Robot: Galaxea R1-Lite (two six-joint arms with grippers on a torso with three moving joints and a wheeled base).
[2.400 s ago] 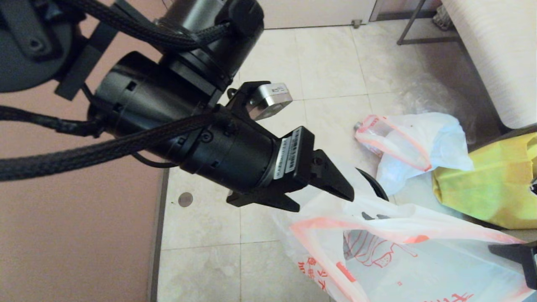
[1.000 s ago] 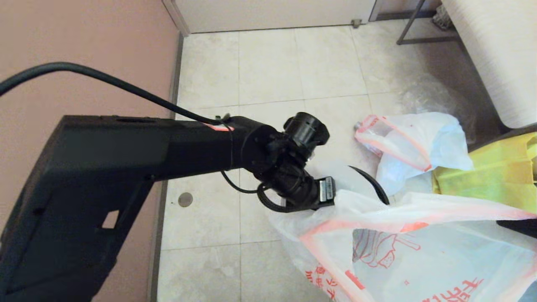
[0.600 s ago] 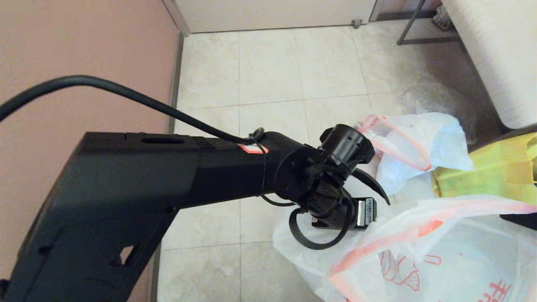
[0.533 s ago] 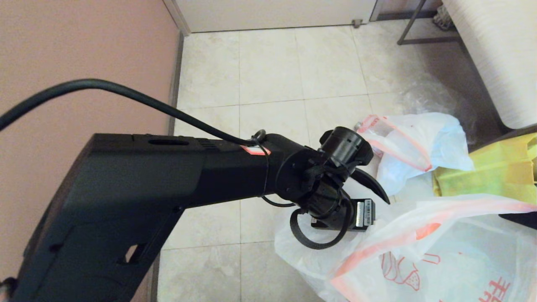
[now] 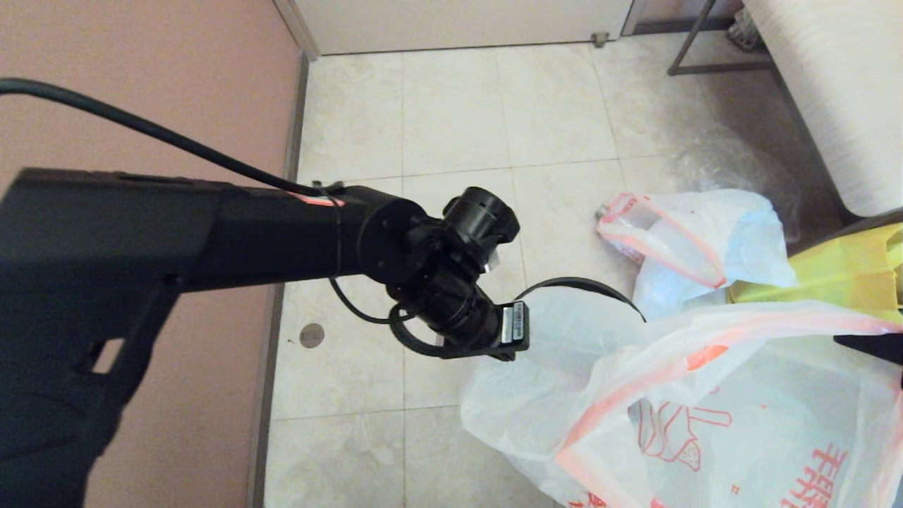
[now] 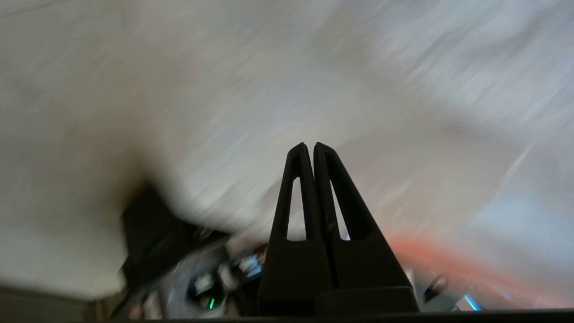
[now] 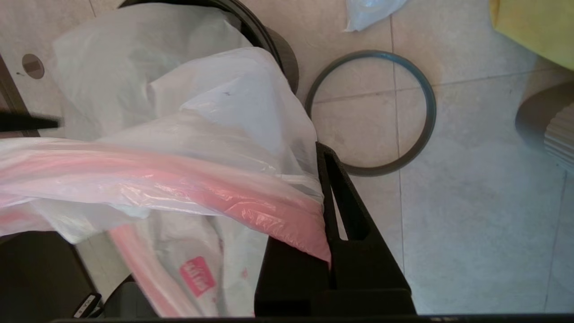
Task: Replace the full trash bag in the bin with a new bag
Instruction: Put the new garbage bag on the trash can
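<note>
The new bag, thin white film with a pink-orange hem and red print, hangs spread over the bin, of which only a black rim arc shows. My right gripper is shut on the bag's pink hem at the bag's right side. My left gripper is shut with nothing seen between its fingers, and blurred white film lies all around it. In the head view its fingers are mostly hidden beneath the hand itself. The full trash bag lies on the floor beyond the bin.
The grey hoop lies flat on the tiles beside the bin. A yellow fabric bag sits at the right, with a clear crumpled bag behind the full bag. A pink wall runs along the left.
My left arm has swung left and back, away from the bin's middle, baring more of the black rim. The new bag's film has spread wider. The right gripper kept its hold.
</note>
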